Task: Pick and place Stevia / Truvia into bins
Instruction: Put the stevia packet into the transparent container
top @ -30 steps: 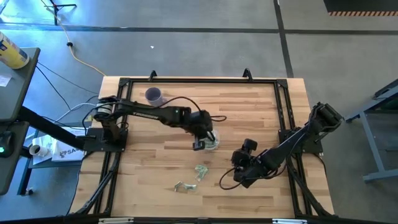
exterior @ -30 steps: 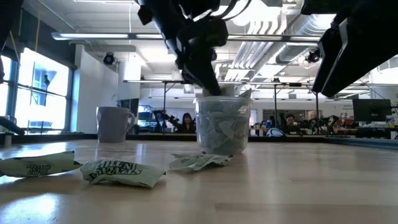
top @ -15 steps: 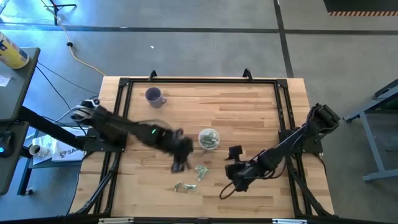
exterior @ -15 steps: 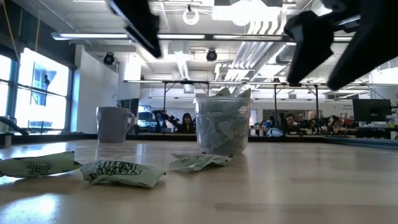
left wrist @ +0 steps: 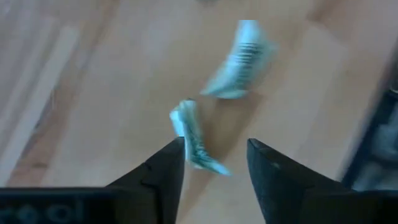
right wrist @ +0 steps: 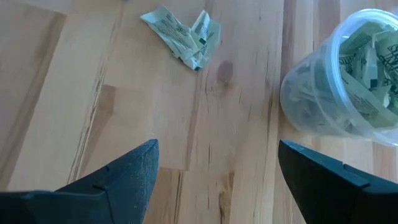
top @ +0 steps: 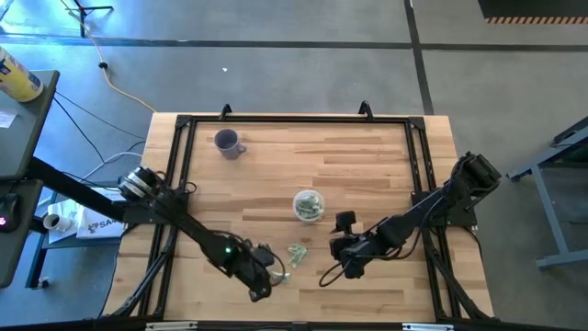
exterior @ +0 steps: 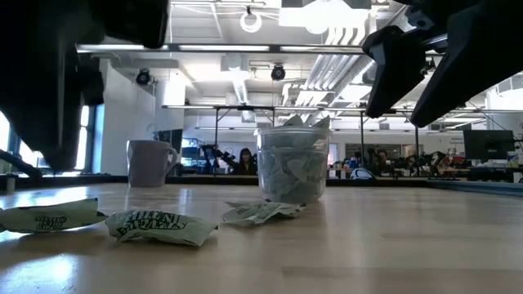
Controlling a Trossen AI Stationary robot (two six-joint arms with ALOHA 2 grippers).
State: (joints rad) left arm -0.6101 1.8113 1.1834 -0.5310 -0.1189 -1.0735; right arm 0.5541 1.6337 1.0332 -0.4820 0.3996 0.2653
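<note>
The clear plastic cup [top: 309, 204] stands upright on its base mid-table, filled with pale green sachets. Loose sachets lie flat on the wood: a crumpled pair [top: 297, 253] just in front of the cup and two more [top: 272, 274] closer to the near edge. My left gripper [top: 265, 283] hovers open over those two; in its wrist view one sachet [left wrist: 196, 137] shows between the open fingers [left wrist: 214, 158] and the other [left wrist: 239, 59] lies beyond. My right gripper [top: 334, 246] stands open above the table, right of the crumpled pair [right wrist: 183, 34], with the cup [right wrist: 348, 81] beside it.
A purple mug [top: 227, 142] stands at the far left corner, well away from both arms. A black frame [top: 294, 120] runs round the table's edges. Bare wood lies between the cup and the far edge.
My left gripper has swung from over the cup toward the table's near edge and somewhat left, sinking over the two sachets there, and its wrist has rolled. My right gripper has stayed about where it was but has rolled at the wrist. The cup and sachets have not moved.
</note>
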